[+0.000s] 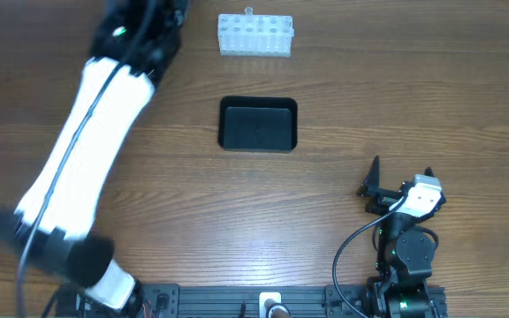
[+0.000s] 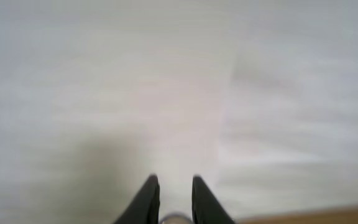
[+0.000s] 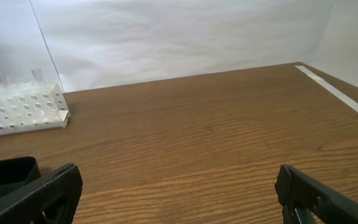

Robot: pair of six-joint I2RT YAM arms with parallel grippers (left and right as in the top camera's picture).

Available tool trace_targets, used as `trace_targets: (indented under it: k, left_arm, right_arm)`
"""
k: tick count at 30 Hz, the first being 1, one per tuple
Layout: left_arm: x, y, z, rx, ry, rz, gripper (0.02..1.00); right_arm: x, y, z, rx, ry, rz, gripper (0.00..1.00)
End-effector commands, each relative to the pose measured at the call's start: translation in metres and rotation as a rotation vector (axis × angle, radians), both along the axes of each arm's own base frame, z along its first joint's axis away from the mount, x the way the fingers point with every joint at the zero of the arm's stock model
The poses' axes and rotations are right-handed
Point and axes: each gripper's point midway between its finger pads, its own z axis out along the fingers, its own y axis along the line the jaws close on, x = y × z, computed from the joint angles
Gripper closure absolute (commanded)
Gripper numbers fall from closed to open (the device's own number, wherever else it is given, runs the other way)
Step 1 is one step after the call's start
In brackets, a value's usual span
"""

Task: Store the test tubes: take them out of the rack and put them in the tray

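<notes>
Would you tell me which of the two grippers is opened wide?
The right gripper, fingers spread far apart; the left gripper has its fingers nearly together, a clear object between them.

No readable text, label, number or sign showing anywhere.

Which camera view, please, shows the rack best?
The top view: the whole rack lies unobstructed beyond the tray. The right wrist view catches it sideways at the edge; the left wrist view faces a wall.
</notes>
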Motion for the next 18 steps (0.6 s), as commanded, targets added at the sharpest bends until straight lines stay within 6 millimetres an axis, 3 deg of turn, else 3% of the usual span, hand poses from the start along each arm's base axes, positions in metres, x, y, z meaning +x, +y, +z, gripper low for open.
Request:
trace_targets:
  k: [1, 5, 9, 12, 18]
  left_arm:
    - [-0.017, -0.018, -0.068, -0.029, 0.266, -0.006, 0.954]
    - [-0.04, -0.019, -0.163, -0.091, 0.628, 0.093, 0.978]
    - [-0.048, -0.029, -0.245, -0.038, 0.85, 0.159, 0.965]
    - [-0.045, -0.037, -0.289, -0.003, 0.932, 0.181, 0.956]
    - [-0.044, -0.043, -0.339, 0.028, 1.027, 0.195, 0.972]
  right_arm:
    - [0.0, 0.0, -0.001, 0.005, -0.002, -0.003, 0.009]
    - [0.0, 0.0, -0.001, 0.005, -0.002, -0.003, 0.009]
    - [0.0, 0.0, -0.001, 0.005, -0.002, -0.003, 0.007]
    - [0.0, 0.0, -0.001, 0.005, -0.002, -0.003, 0.007]
    - [0.0, 0.0, -0.001, 0.005, -0.002, -0.003, 0.007]
